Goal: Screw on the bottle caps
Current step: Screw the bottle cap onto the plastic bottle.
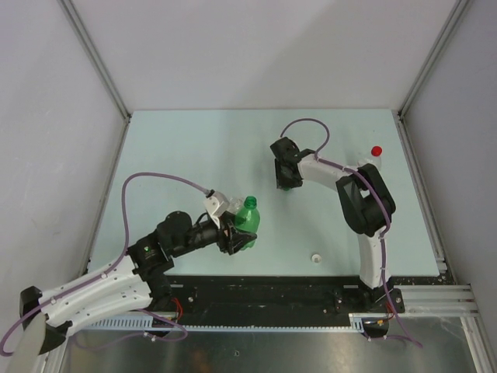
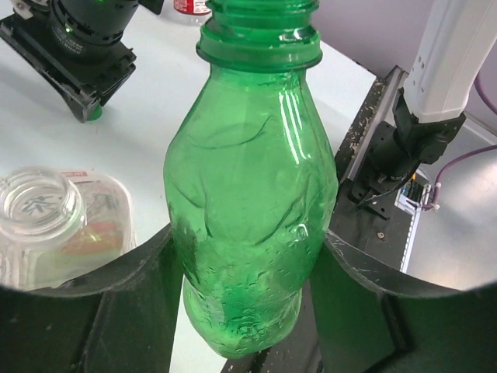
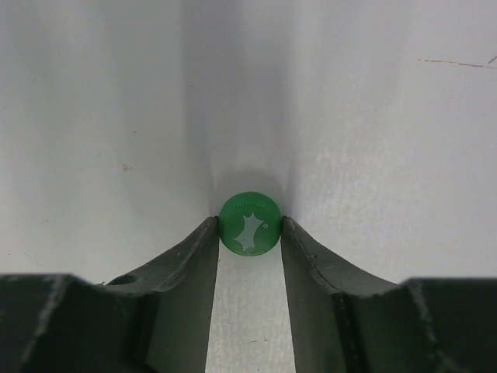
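- Two claws busy here, but the right claw point(image 1: 287, 181) is the one that matters. It's pointing down at the table point(image 1: 194, 148) with the green cap point(image 3: 249, 223) right between its fingers.
- In the right wrist view both fingers are touching the cap's sides, so I'd call it pinched at a roughly third-open width. The cap sits flat on the table, logo side up.
- Left claw point(image 1: 237, 233) is clamped around the belly of the green bottle point(image 2: 248, 194). The bottle's long axis looks roughly upright and the threaded neck is bare.
- Here's the key bit: from the right claw, that open neck lies toward the left arm and nearer the bases. So my guess is the cap has to be lifted, carried that way and lined up above the neck.
- White cap point(image 1: 316, 256) is loose near the front edge, closer to the right arm. Red cap point(image 1: 377, 151) is over at the far right.
- One clear bottle point(image 2: 39, 210) sits open-mouthed just beside the green one.
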